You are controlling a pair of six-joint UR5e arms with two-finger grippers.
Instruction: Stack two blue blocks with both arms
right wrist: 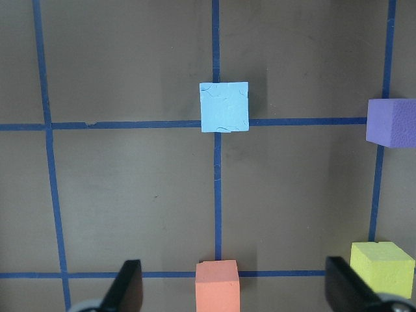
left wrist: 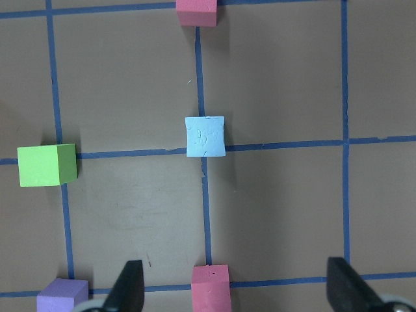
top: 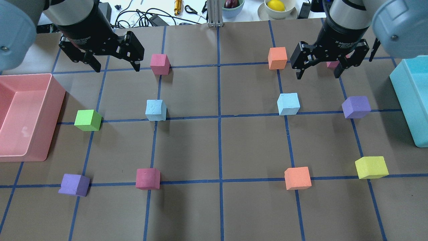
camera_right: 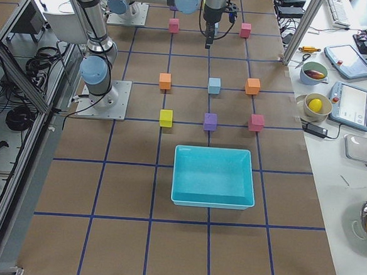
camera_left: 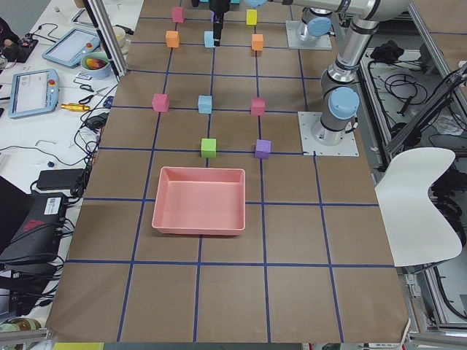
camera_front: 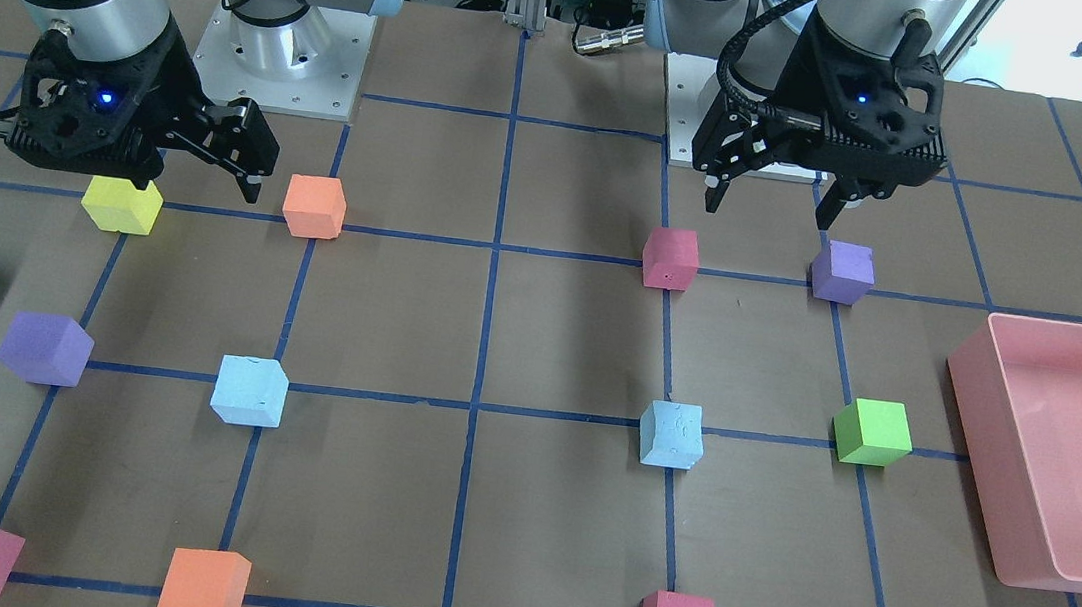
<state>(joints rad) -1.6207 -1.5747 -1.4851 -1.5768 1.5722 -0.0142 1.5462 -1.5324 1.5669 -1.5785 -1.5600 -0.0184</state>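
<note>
You have both arms up off the surface (top: 187, 147), a brown sheet gridded with blue tape. Left gripper (top: 117, 67): jaws spread wide, gripping nothing, hanging in the air over the robot's left half. Right gripper (top: 317, 74): likewise, jaws spread wide and gripping nothing, over the right half. The left blue block (top: 156, 110) sits flat on a tape crossing, with the green cube (top: 88, 120) to its outer side and the pink tray (top: 50, 100) beyond that at the edge. The right blue block (top: 288, 104) sits two crossings along the same tape line, well apart from the first, with a purple cube (top: 356, 107) to its outer side and the teal box (top: 408, 100) beyond. Neither block touches anything but the surface. In your left wrist view the left blue block lies mid-frame, ahead of the spread fingertips (left wrist: 130, 286), and a red cube (left wrist: 211, 289) shows between them at the lower edge. The right wrist view shows the same layout: blue block ahead, orange cube (right wrist: 218, 283) low between the tips, yellow cube (right wrist: 382, 266) off to one side.
</note>
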